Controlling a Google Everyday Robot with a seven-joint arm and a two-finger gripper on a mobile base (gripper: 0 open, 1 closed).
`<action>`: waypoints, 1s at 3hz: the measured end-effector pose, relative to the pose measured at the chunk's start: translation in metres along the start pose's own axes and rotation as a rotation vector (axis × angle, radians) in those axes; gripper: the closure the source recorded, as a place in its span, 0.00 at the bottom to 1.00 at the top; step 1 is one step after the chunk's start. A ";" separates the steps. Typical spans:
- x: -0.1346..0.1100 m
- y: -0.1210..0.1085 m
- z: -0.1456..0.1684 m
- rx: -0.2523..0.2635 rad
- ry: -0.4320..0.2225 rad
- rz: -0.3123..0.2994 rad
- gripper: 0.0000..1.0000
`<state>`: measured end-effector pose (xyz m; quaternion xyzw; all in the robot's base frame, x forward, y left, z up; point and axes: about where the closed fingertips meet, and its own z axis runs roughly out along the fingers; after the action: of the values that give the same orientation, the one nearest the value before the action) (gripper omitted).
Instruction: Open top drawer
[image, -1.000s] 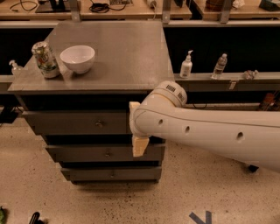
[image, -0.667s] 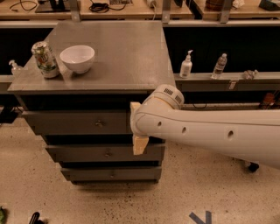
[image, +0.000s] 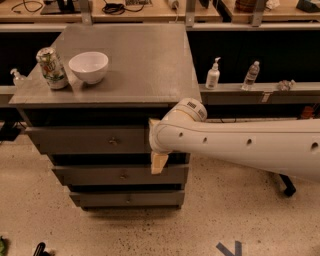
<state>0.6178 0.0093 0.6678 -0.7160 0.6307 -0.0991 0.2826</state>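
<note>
Gripper (image: 159, 162) at right end of top drawer (image: 90, 140), state unclear, gray cabinet top (image: 145, 65), speckled floor (image: 225, 210)

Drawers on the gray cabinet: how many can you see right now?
3, stacked: the top drawer, the middle drawer below it, the bottom drawer lowest. The gripper hangs in front of the top drawer's right end. None seem hidden.
</note>
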 end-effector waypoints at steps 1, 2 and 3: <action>-0.005 -0.010 0.006 -0.017 -0.033 0.010 0.00; -0.011 -0.023 -0.003 -0.046 -0.083 0.024 0.00; -0.026 -0.028 -0.003 -0.099 -0.117 0.005 0.00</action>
<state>0.6354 0.0347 0.6912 -0.7321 0.6188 -0.0253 0.2835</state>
